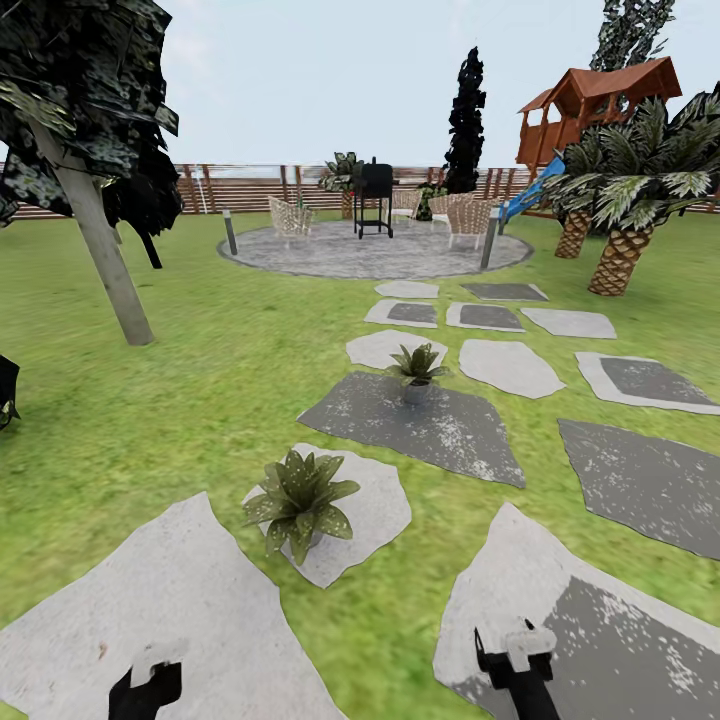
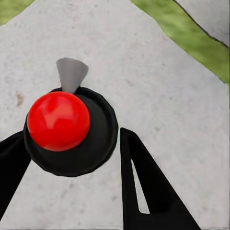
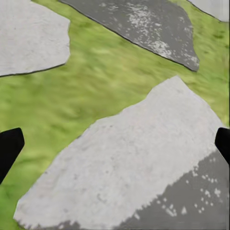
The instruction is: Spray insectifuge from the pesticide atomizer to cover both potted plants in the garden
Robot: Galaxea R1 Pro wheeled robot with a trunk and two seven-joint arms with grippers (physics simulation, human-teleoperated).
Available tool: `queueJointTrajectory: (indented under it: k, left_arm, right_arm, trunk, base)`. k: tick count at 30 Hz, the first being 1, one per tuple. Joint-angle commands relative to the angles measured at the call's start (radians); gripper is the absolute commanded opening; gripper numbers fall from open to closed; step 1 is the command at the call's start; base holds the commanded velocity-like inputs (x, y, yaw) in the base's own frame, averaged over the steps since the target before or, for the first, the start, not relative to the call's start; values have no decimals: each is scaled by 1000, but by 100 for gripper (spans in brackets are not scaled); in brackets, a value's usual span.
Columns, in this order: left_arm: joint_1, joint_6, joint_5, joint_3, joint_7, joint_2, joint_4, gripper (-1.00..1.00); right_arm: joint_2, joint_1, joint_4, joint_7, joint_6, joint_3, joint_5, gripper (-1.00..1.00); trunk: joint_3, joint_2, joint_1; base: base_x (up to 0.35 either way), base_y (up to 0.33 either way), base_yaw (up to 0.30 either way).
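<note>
L tool (image 2: 72, 158): clenched on pesticide atomizer (image 2: 60, 122); red tip faces cam, long axis runs along the fingers, grey nozzle points fwd.
R tool (image 3: 115, 143): released, holding nothing, over stepping stone (image 3: 129, 163).
Near potted plant (image 1: 298, 498): ahead, slightly R of L tool; L arm nearer.
Far potted plant (image 1: 417, 368): well beyond, on dark stone.
Arms: both low, pointing fwd.
Next (est.): aim nozzle at near plant.

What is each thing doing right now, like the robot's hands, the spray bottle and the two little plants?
Left gripper: shut on the pesticide atomizer.
Pesticide atomizer: upright between the fingers, red tip up.
Right gripper: open, nothing between the fingers.
Near potted plant: upright on a pale stone.
Far potted plant: upright on a dark stone.
</note>
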Motion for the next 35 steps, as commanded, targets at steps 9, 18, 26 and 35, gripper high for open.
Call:
queueJointTrajectory:
  k: [9, 18, 26, 35]
  left_arm:
    - [13, -5, -5, -1, 15, 2, 39, -100]
    - [13, -5, -7, -2, 15, 1, 39, -100]
    - [13, -6, -6, -4, 15, -1, 38, -100]
    - [14, -6, 2, -4, 15, -10, 41, -100]
  right_arm:
    - [5, 2, 72, -43, -6, -5, -72, 100]
    - [9, 100, 99, -42, -3, -4, -72, 100]
    - [9, 103, 98, -42, -3, -4, -72, 100]
    - [10, 103, 99, -42, -3, -4, -72, 100]
  trunk:
    - [-1, 0, 0]
    - [-1, 0, 0]
    - [-1, 0, 0]
    - [-1, 0, 0]
  base:
    - [0, 0, 0]
    - [0, 0, 0]
    - [0, 0, 0]
    - [0, 0, 0]
